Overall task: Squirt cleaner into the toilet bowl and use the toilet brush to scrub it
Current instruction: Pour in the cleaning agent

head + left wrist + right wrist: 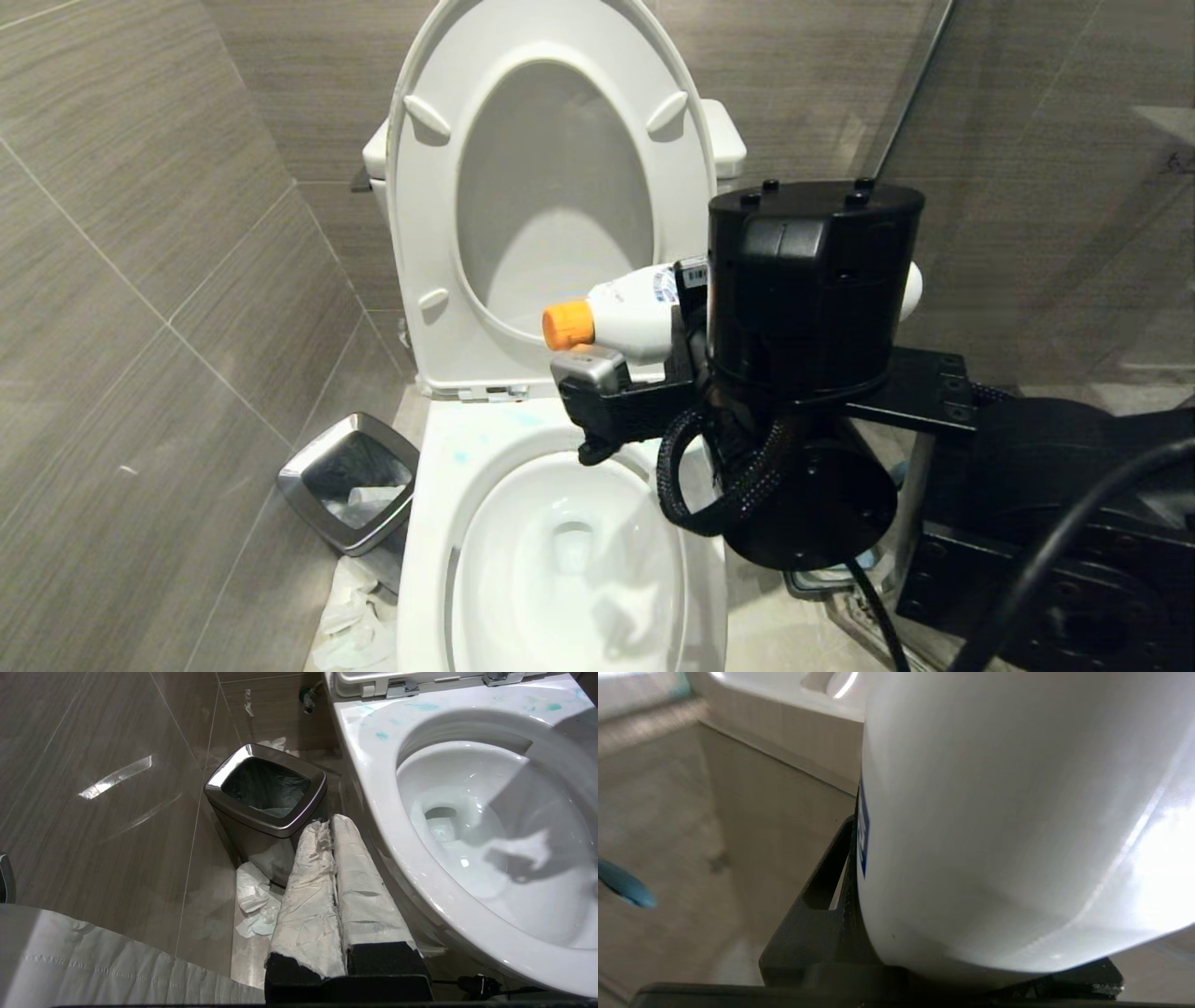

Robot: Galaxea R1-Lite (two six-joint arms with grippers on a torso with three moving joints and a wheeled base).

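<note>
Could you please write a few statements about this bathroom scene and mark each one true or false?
1. The right claw holds the cleaner on its side, orange cap toward the raised lid. True.
2. The toilet seat is lowered over the toilet bowl. False: seat and lid stand raised, and the bowl is open.
3. A steel bin stands on the floor beside the bowl, on the robot's left. True.
4. The left claw grips the toilet brush. False: its wrapped fingers are shut on nothing, low beside the bowl; no brush is identifiable.
5. Blue-green smears mark the bowl's rim near the hinges. True.
</note>
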